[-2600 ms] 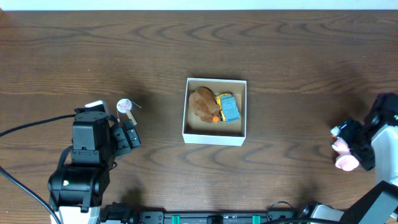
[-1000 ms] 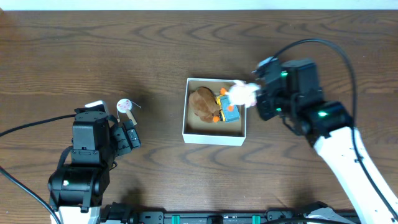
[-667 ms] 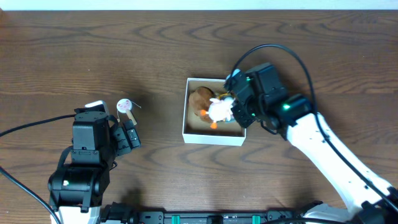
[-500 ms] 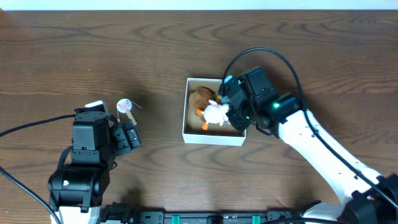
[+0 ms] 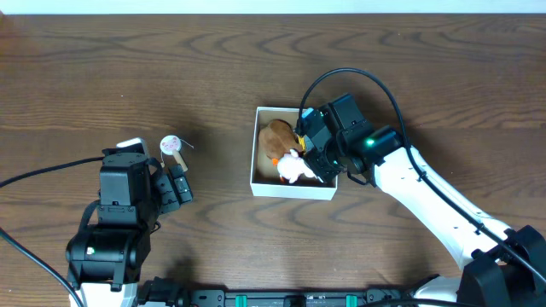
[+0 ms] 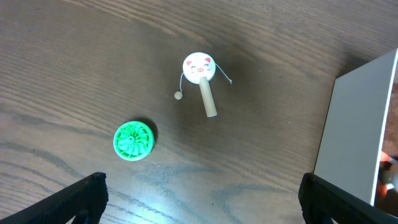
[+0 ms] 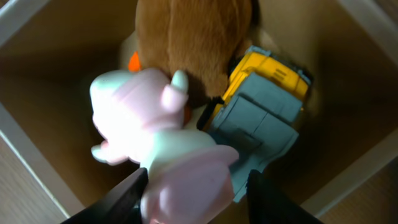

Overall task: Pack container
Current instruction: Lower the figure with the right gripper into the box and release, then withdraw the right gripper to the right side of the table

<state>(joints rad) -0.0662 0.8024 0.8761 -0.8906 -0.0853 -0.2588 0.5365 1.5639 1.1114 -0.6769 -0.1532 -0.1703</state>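
Surface: dark wooden table (image 5: 85, 68), with a pale strip along its far edge.
Left gripper (image 6: 202, 198): fingers spread wide with nothing between them. It hangs over the loose toys, I think so that it is ready to take one.
Disc (image 6: 134, 140): green and ribbed, flat on the wood, near the rattle but not touching it.
Rattle (image 6: 200, 68): a small drum on a stick, lying flat, well apart from the container. It is not yet packed.
Container (image 5: 294, 189): in the middle of the table, open side up, so toys can go in from above.
Plush (image 5: 275, 136): brown, inside the container at the far left part.
Pink toy (image 7: 155, 155): pink and white, low inside the container, against the plush and the truck.
Right gripper (image 5: 314, 158): opening around the pink toy, low over the container's right side. The hold is probably no longer needed, now that the toy is inside.
Truck (image 7: 264, 118): yellow and blue-grey, inside at the right, beside the plush.
Writing: no brand or text is readable; there is only a pig face drawn on the rattle.
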